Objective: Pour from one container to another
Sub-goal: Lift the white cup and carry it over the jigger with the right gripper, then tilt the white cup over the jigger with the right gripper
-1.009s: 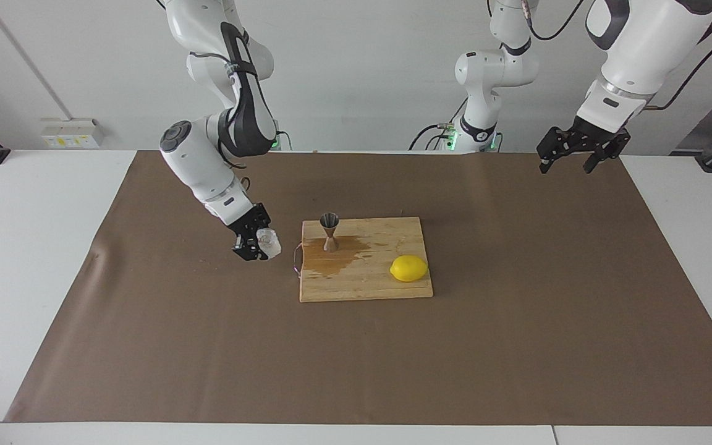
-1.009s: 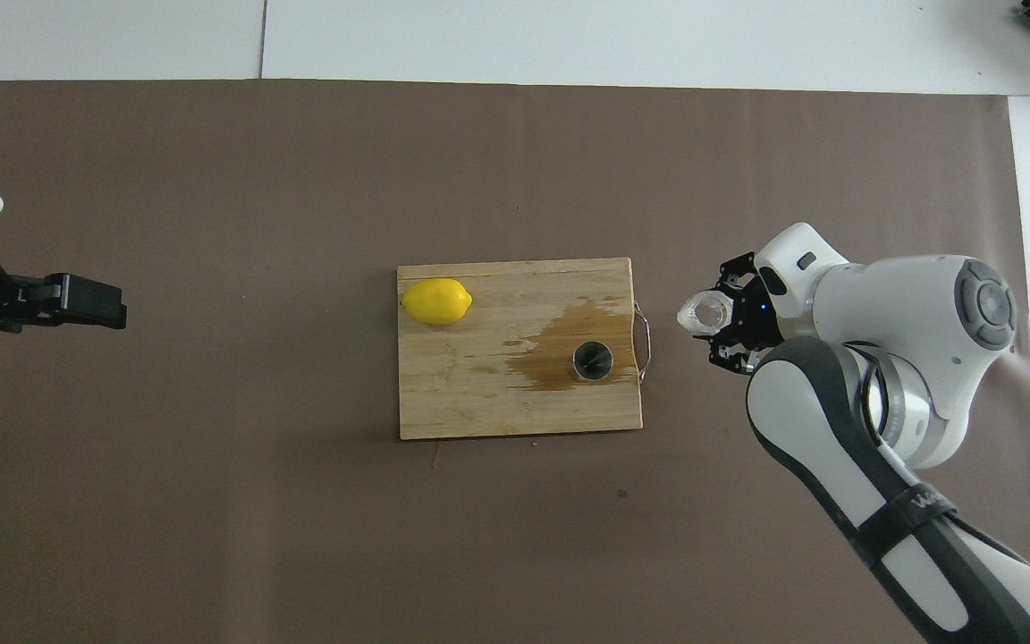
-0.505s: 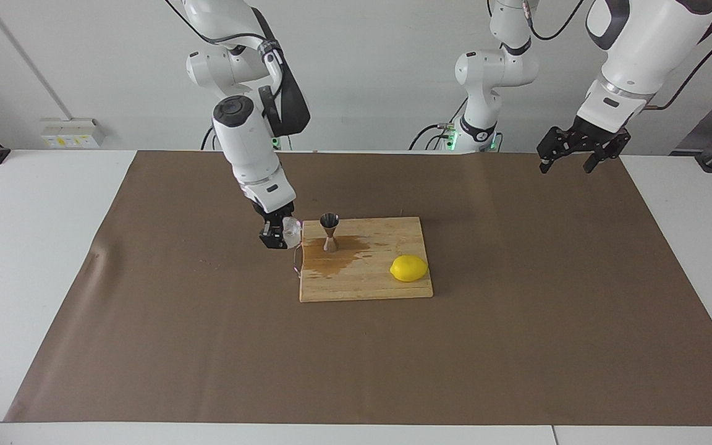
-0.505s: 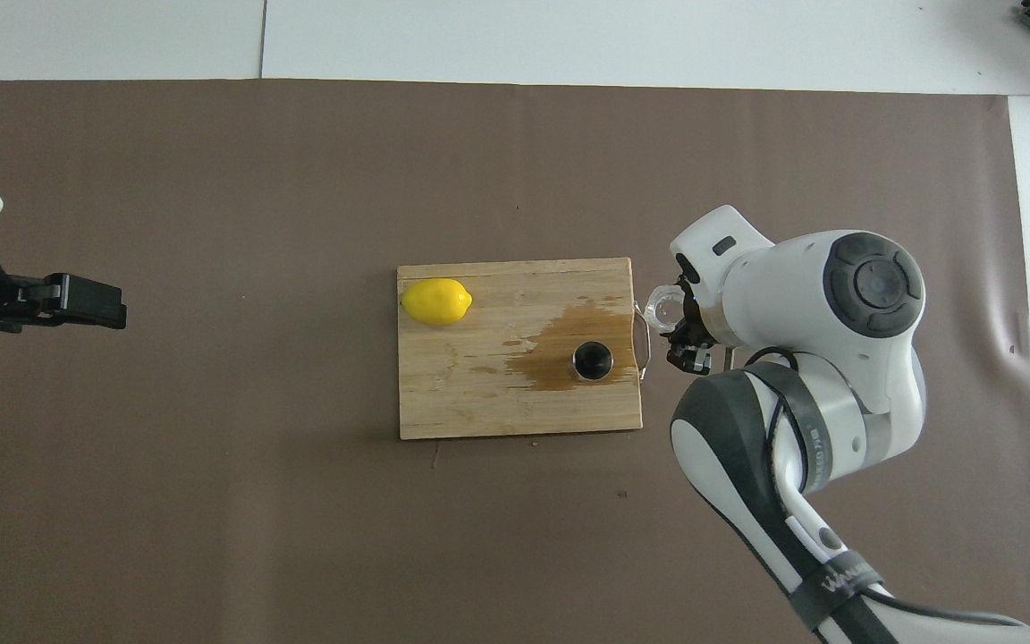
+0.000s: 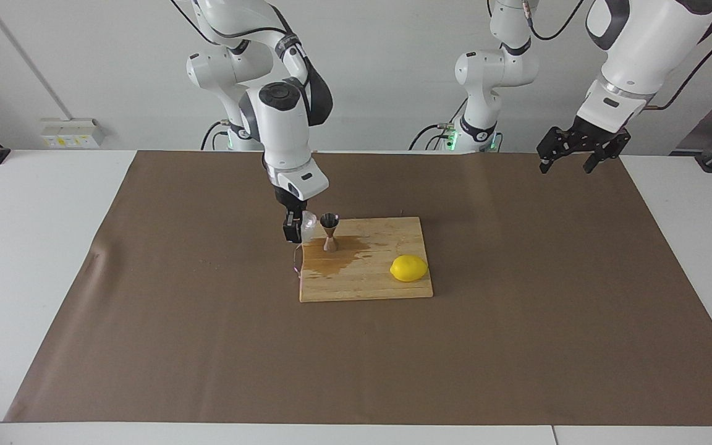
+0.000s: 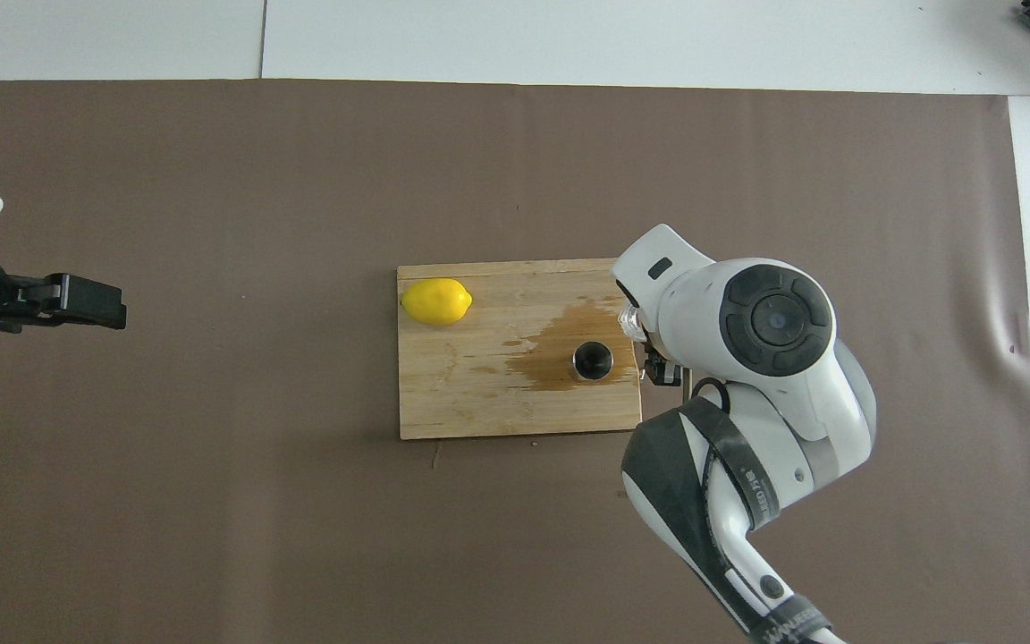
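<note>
A small clear faceted glass cup (image 5: pixel 308 225) hangs in the air with my right gripper (image 5: pixel 297 230) shut on it. It is over the cutting board's (image 5: pixel 381 281) edge at the right arm's end, close beside the rim of the silvery hourglass jigger (image 5: pixel 330 232). The jigger stands upright on the board in a dark wet patch (image 5: pixel 339 256). In the overhead view the right arm covers most of the cup (image 6: pixel 629 320), and the jigger (image 6: pixel 593 360) shows its open mouth. My left gripper (image 5: pixel 567 165) waits open and raised over the left arm's end of the table.
A yellow lemon (image 5: pixel 408 268) lies on the board toward the left arm's end. A thin metal handle (image 5: pixel 296 259) sticks out of the board's edge under the cup. Brown paper (image 5: pixel 517 321) covers the table around the board.
My right arm has swung in from over the brown paper to the board's edge, carrying the cup up beside the jigger. The left arm has not moved.
</note>
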Motion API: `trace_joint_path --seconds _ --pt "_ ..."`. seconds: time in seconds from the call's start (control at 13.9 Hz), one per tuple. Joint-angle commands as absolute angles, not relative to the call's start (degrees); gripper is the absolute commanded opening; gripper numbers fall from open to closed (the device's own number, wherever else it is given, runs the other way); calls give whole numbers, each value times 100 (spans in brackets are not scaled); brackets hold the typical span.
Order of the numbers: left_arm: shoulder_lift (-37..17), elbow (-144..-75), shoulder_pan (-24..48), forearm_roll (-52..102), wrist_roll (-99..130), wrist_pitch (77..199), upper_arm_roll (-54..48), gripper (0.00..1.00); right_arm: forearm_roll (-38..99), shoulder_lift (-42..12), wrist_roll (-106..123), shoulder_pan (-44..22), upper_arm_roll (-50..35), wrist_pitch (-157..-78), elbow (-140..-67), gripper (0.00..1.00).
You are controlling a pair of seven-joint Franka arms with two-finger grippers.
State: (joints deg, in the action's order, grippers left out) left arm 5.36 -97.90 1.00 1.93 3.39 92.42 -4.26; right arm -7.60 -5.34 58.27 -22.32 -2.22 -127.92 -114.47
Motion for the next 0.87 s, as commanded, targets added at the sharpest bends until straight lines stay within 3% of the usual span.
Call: trace_joint_path --seconds 0.0,0.79 --pt "650 -9896 70 220 308 9193 -422 100 -1465 -589 5599 -2460 -220 -12517 -11259 0" --pt "650 -9896 70 220 308 9193 -422 100 -3109 -615 5019 -2961 -229 -11945 -11250 0"
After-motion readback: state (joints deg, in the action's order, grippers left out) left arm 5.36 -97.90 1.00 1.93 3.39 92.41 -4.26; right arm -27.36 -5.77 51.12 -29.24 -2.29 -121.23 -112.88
